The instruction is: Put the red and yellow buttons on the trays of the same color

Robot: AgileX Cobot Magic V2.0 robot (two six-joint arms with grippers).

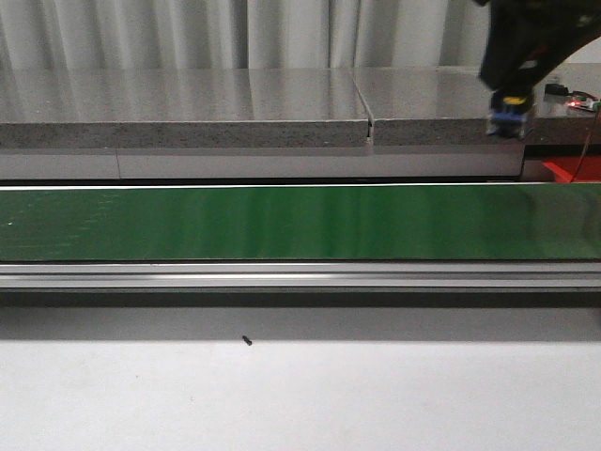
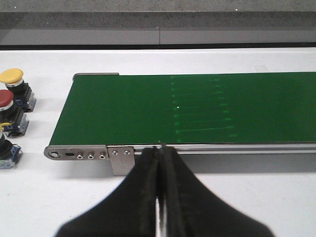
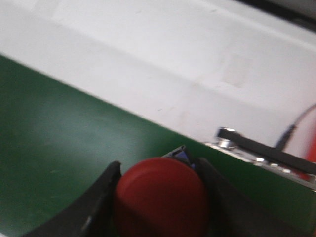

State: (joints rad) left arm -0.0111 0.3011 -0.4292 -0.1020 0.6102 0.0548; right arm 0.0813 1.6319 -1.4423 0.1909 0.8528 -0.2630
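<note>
A red button (image 3: 160, 197) with a blue base sits between the fingers of my right gripper (image 3: 159, 167), which is shut on it above the green conveyor belt (image 3: 59, 143). In the front view this gripper (image 1: 510, 120) hangs at the far right over the grey ledge, the button's blue base (image 1: 507, 116) showing below it. A piece of red tray (image 1: 566, 169) shows just right of it. My left gripper (image 2: 160, 150) is shut on nothing near the belt's end. Beside that end stand a yellow button (image 2: 12, 76) and a red button (image 2: 5, 99). The yellow tray is out of view.
The green belt (image 1: 282, 221) runs across the whole table with an aluminium rail (image 1: 282, 274) along its front. A third button base (image 2: 7, 150) stands at the picture's edge. A grey stone ledge (image 1: 188, 108) lies behind the belt. A small dark speck (image 1: 247, 340) lies on the white table.
</note>
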